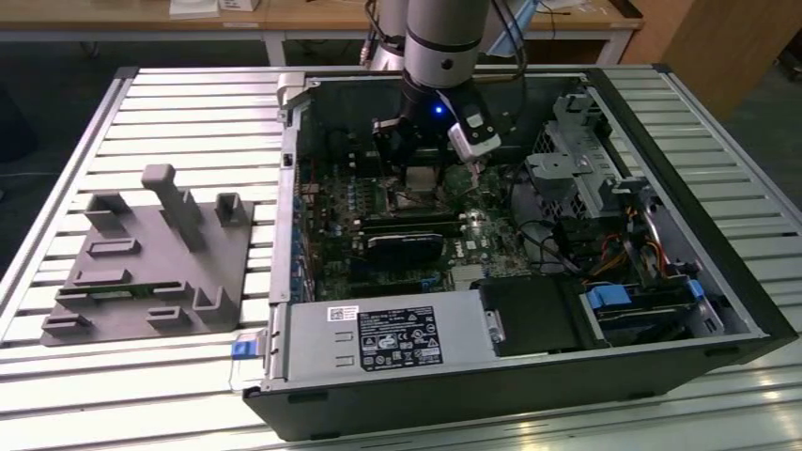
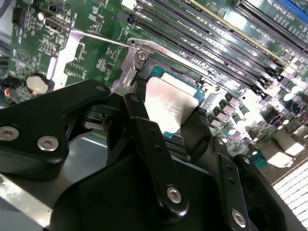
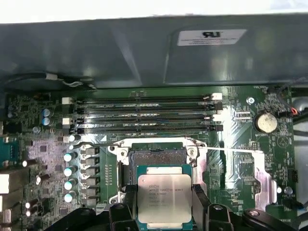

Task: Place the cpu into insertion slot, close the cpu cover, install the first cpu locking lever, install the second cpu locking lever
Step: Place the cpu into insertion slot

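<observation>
Gripper: you see it pinching the cpu by two opposite edges, with one of its black fingers on each side.
Cpu orientation: the silvery top faces the camera in the first wrist view. In the second wrist view the cpu sits between the fingers with its plate catching light.
Cpu position: it is held over the insertion slot's edge nearest the gripper. You cannot tell whether it touches the slot.
Insertion slot: the dark centre is exposed, with a metal rim around it, set in the green circuit board.
Lever: a thin metal rod lying out across the board from the rim's corner.
Memory slots: long black rows between the insertion slot and the case wall.
Coin cell: near the memory slots' end, well apart from the cpu.
Arm: reaches down into the open computer case, towards the case's far wall.
Table: slatted. It carries the case and a grey fixture beside the case on the exterior view's left.
</observation>
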Available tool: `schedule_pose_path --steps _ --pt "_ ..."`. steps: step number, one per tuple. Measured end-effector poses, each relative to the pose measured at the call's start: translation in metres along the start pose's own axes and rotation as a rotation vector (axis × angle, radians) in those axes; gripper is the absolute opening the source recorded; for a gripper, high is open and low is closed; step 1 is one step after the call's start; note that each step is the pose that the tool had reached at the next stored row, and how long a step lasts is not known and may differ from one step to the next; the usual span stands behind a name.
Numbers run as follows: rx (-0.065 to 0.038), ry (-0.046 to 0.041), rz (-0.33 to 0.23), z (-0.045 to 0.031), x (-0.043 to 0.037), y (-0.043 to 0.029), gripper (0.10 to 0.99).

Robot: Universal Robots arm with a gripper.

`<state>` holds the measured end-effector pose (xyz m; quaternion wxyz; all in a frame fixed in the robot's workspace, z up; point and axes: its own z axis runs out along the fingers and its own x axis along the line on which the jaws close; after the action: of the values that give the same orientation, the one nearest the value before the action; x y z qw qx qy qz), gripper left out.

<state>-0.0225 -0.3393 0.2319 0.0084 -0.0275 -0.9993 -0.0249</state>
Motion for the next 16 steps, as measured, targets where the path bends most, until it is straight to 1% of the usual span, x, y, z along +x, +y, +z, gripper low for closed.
schedule_pose_path --steps 11,16 --pt "-0.002 -0.0084 0.17 0.0015 0.0 -0.0001 0.537" --pt "-0.003 -0.0117 0.236 0.0019 0.0 -0.0001 0.537"
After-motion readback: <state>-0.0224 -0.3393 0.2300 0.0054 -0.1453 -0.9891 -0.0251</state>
